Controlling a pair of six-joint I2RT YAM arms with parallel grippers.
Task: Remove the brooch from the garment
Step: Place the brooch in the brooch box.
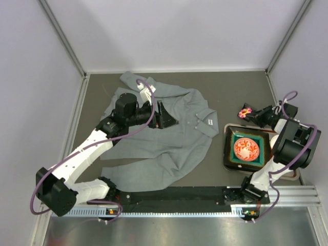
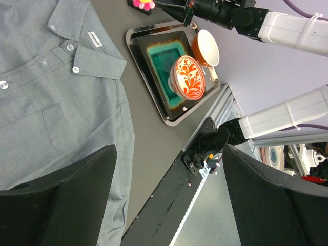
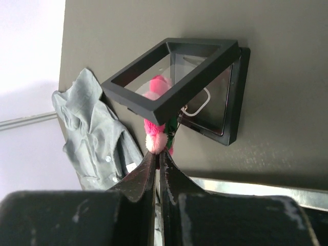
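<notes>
- Garment (image 1: 169, 138): grey shirt, lying rumpled at centre-left of the top view; no pin is being seen on it.
- Left gripper (image 2: 169, 148): being held over the shirt, fingers wide apart, empty.
- Right gripper (image 3: 158, 154): being pinched narrow on the brooch (image 1: 246, 110).
- Brooch: pink petals, yellow centre, being held at upper right, well apart from the shirt. Removal is judged done, with release remaining; the clasp is too small to be judged.

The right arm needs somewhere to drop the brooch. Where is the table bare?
Bare table lies along the back wall, from the collar of the garment to the right wall. A smaller patch sits between its hem and the tray. The right side is crowded: the tray, plus the right gripper holding the brooch.
</notes>
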